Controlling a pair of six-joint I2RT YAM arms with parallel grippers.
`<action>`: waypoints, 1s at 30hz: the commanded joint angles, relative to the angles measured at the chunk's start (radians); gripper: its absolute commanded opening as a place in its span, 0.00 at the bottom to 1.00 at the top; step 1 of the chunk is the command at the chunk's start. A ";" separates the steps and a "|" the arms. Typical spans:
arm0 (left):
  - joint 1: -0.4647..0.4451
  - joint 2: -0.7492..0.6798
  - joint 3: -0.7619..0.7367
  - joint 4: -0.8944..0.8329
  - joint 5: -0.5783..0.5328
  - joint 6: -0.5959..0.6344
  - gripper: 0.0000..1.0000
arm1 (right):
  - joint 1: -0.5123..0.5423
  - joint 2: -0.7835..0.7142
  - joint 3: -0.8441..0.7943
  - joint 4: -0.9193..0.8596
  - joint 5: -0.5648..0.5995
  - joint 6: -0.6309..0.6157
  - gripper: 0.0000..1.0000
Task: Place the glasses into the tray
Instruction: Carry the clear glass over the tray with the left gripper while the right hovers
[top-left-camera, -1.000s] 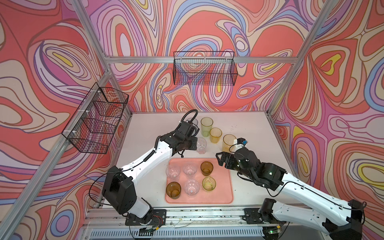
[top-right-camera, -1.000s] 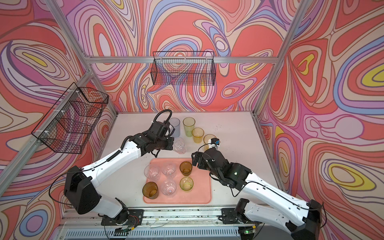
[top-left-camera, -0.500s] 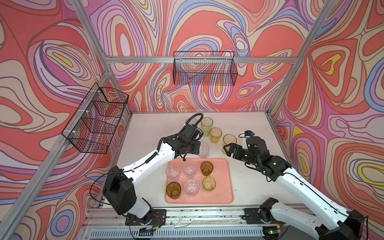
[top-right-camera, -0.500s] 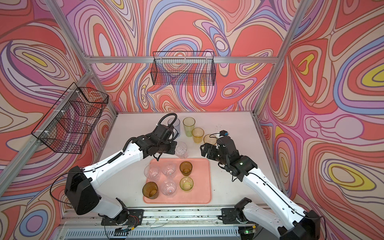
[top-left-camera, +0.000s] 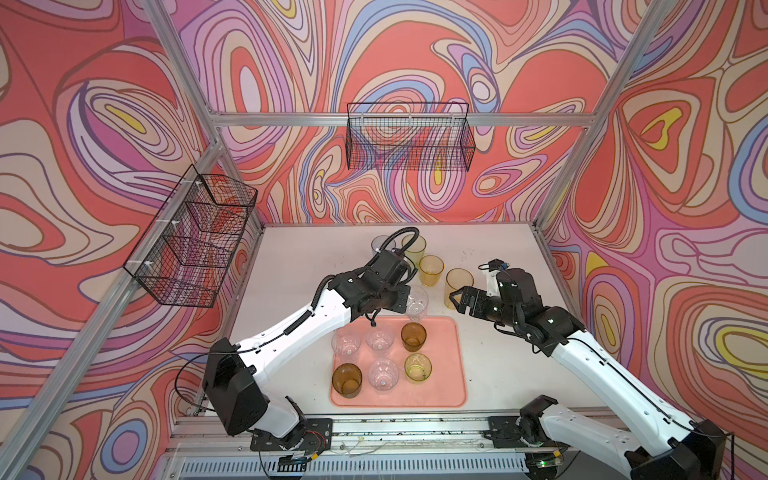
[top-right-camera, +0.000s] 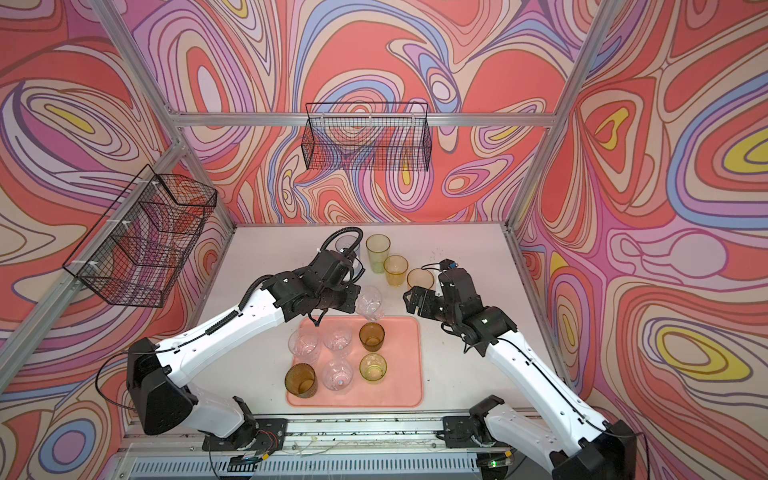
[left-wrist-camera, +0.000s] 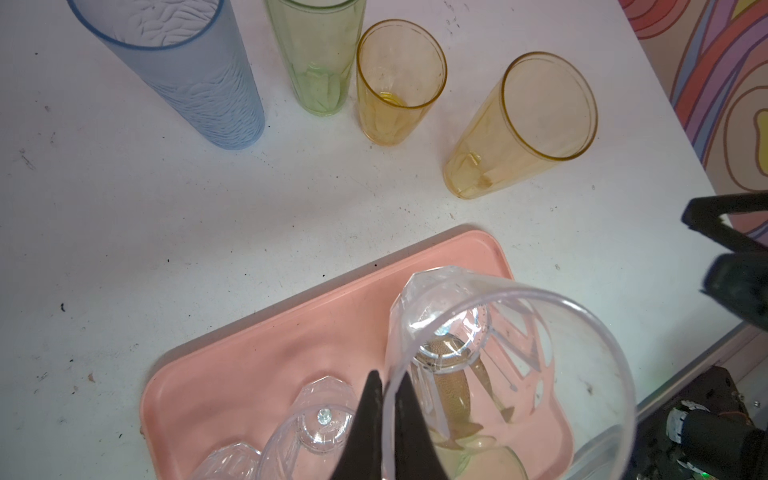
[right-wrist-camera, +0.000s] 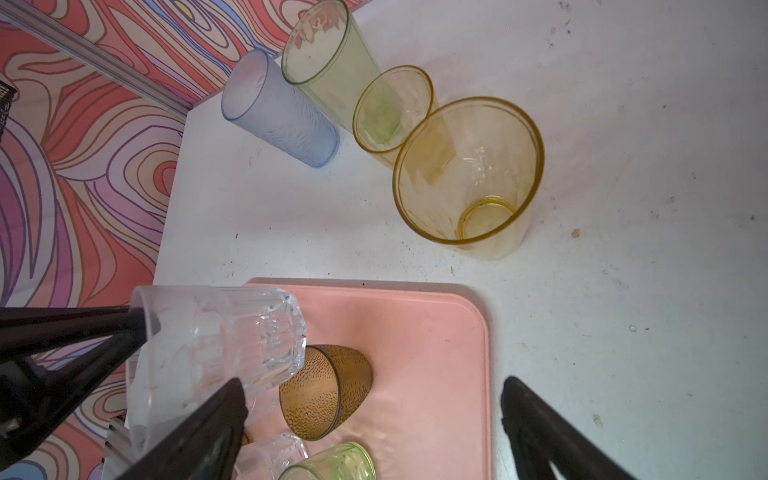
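As left claw (top-left-camera: 405, 300) brings clear glass (top-left-camera: 417, 302) to tray (top-left-camera: 444, 374), right claw (top-left-camera: 455, 301) retreats

I see a black wire basket (top-left-camera: 409, 137) hanging on the back wall and a tiered wire basket (top-left-camera: 191, 237) on the left wall. The white table (top-left-camera: 316, 257) looks speckled with dark marks. Swirling patterned walls (top-left-camera: 104, 104) surround it.

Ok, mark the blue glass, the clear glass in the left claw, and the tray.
blue glass (left-wrist-camera: 178, 79): left wrist view, side wall.
clear glass (top-left-camera: 417, 303): a top view, faceted body.
tray (top-left-camera: 448, 374): a top view, bare floor.
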 joint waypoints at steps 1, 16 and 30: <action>-0.023 -0.025 0.047 -0.041 -0.024 0.010 0.00 | -0.013 -0.003 -0.023 -0.004 -0.040 -0.013 0.98; -0.141 -0.015 0.047 -0.049 0.005 -0.011 0.00 | -0.053 -0.056 -0.045 -0.059 -0.018 -0.009 0.98; -0.177 -0.019 -0.002 0.017 0.064 0.018 0.00 | -0.053 -0.109 -0.109 -0.039 -0.026 0.080 0.98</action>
